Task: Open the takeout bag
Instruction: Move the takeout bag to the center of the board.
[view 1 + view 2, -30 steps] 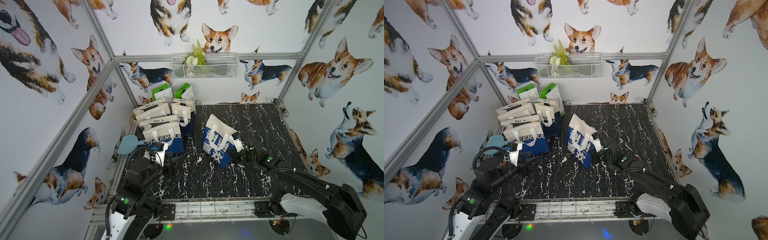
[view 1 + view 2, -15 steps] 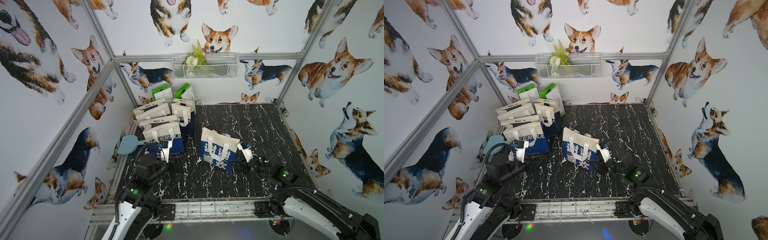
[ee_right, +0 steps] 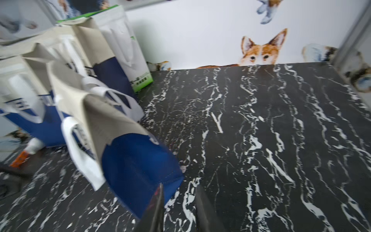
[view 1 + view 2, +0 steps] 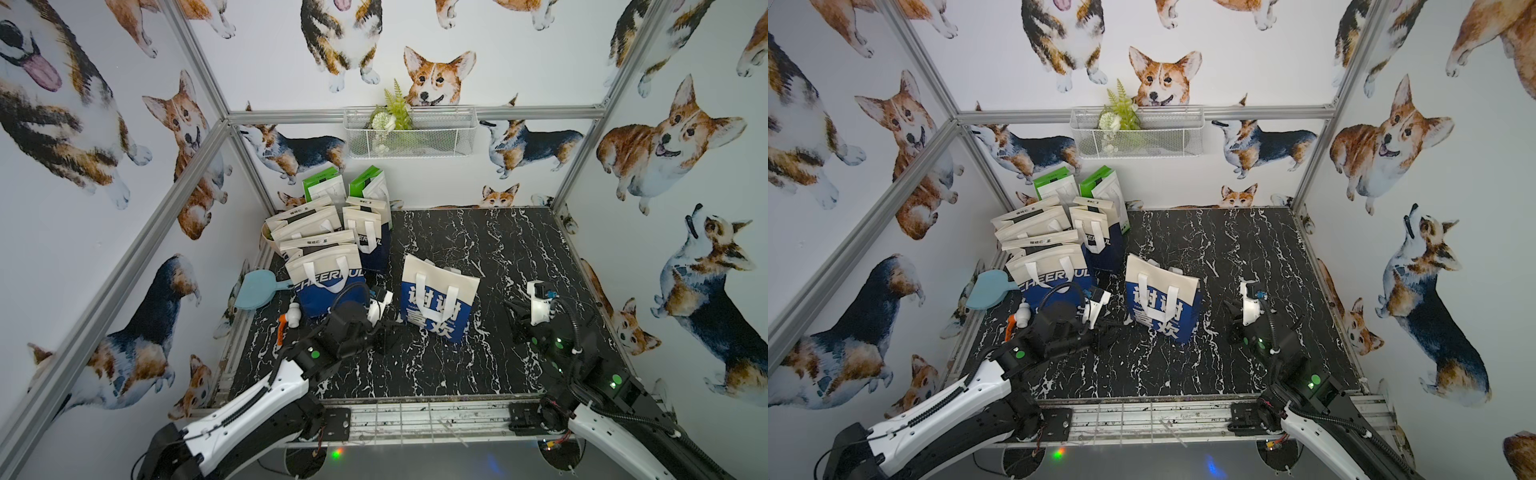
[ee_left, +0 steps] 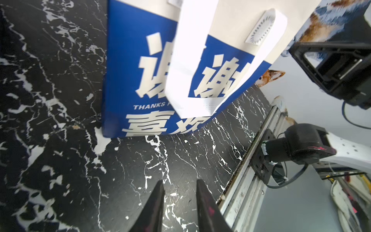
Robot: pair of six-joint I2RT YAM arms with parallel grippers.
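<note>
Low over the table, the left arm reaches forward with its wrist roughly level, and the left gripper [image 4: 390,332] points at the lower near corner of the cream-and-blue fabric takeout bag with white strap handles [image 4: 436,307]. In the left wrist view its 2 black fingers [image 5: 154,200] stand apart with only bare tabletop between them, short of the bag and not touching it. The right arm bends up from the front rail on the bag's other side. The right gripper [image 4: 514,311] hangs clear of the bag with a strip of table between them. The right wrist view is blurred, yet the 2 fingers [image 3: 154,206] show a gap and pinch nothing.

The bag stands upright near the middle of the black white-veined marble-patterned tabletop [image 4: 498,249], between the 2 grippers, with its handles hanging down its faces. A cluster of cream, navy and green paper bags [image 4: 328,266] fills the far left corner. A pale blue paddle-shaped object [image 4: 257,286] and a white-and-orange plastic valve [image 4: 289,320] lie at the left edge. Corgi-print walls in aluminium framing enclose the cell, and a white wire basket with a green fern [image 4: 409,133] hangs on the back wall.
</note>
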